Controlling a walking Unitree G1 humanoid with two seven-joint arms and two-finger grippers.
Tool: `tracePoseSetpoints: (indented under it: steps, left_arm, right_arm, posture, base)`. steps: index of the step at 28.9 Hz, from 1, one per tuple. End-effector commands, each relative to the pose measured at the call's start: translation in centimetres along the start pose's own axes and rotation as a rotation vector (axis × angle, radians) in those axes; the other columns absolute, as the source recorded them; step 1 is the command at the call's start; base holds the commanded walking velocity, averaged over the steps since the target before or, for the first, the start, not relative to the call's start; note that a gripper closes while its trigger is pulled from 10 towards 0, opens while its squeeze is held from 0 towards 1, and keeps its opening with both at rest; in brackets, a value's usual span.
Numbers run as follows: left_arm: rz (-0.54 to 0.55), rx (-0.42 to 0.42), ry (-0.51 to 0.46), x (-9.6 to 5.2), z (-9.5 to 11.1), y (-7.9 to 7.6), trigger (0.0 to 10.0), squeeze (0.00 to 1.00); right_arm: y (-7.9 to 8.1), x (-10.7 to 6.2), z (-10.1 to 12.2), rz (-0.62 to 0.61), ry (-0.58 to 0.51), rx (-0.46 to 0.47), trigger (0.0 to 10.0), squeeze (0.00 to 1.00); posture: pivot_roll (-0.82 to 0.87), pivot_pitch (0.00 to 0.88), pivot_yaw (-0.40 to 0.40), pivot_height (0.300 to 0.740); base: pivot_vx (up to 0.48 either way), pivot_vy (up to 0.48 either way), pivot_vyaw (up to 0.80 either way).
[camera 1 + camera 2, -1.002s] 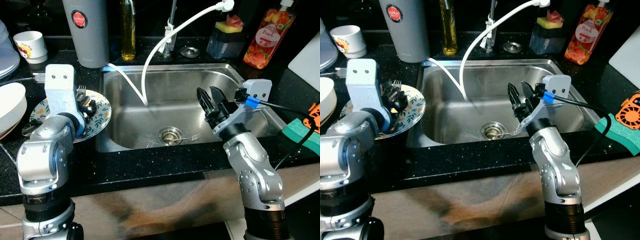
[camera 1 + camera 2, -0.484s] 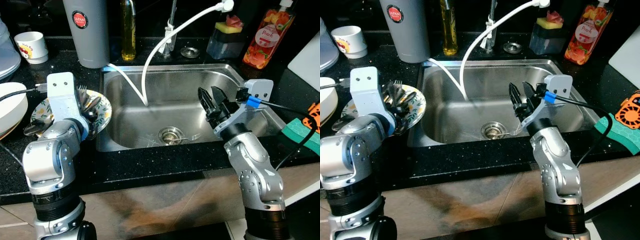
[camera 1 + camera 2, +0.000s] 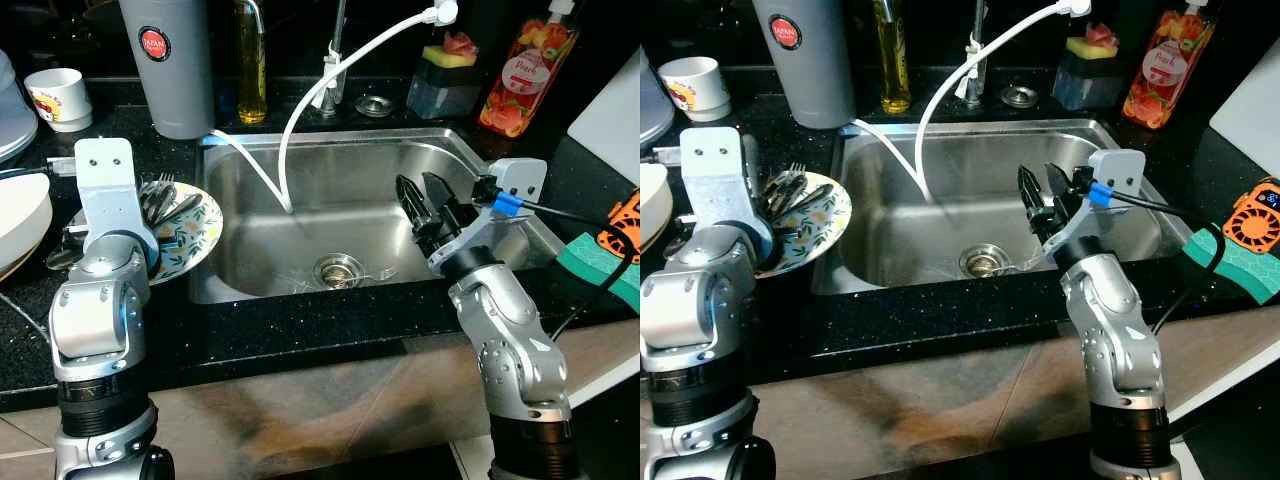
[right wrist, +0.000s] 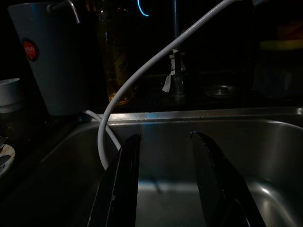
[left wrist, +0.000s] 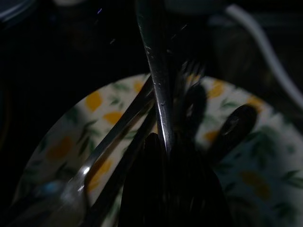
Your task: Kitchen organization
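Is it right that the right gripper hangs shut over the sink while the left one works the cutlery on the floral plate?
Not quite. The right gripper is open: the right wrist view shows a clear gap between its two black fingers, above the sink. The rest stands: the left gripper is at the cutlery on the floral plate.

— What surrounds the steel sink [image 3: 340, 215]?
— A black speckled countertop [image 3: 300, 325] runs all around it, glinting under the light.
— And in front of the sink?
— Brownish tiled counter front below the counter's edge.
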State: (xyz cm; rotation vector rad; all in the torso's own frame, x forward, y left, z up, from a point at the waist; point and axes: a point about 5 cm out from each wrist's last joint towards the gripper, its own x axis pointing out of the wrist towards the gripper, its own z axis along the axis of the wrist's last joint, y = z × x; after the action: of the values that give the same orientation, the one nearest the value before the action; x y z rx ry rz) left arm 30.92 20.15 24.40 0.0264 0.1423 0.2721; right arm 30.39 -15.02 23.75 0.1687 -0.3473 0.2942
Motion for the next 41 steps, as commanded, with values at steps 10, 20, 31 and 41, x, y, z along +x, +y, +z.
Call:
tracePoseSetpoints:
  steps: [10,20,31,41]
  left_arm:
    - [-0.276,-0.083,-0.155,-0.1,3.5,-5.3,10.0,0.00]
    - [-0.699,0.074,-0.036,-0.2,0.8,-14.7,10.0,0.00]
    - [-0.696,0.340,-0.057,1.5,-3.3,-15.6,10.0,0.32]
    - [-0.623,0.197,-0.239,0.9,1.5,-12.5,10.0,0.00]
  right_arm:
    - [-0.5,0.0,0.2,-0.019,-0.008,0.002,10.0,0.00]
    - [-0.7,0.3,0.3,-0.030,-0.012,-0.025,10.0,0.00]
    - [0.1,-0.3,-0.1,0.008,-0.001,-0.035,10.0,0.00]
    - [0.6,-0.1,-0.2,0.032,-0.010,-0.012,10.0,0.00]
  posture:
    - [0.10,0.051,-0.048,0.740]
    - [0.08,0.055,-0.052,0.740]
    - [0.07,0.063,-0.041,0.740]
    - [0.08,0.065,-0.048,0.740]
  base:
    - [0.000,0.000,0.00]
    - [0.000,0.000,0.00]
    - [0.000,0.000,0.00]
    - [0.000,0.000,0.00]
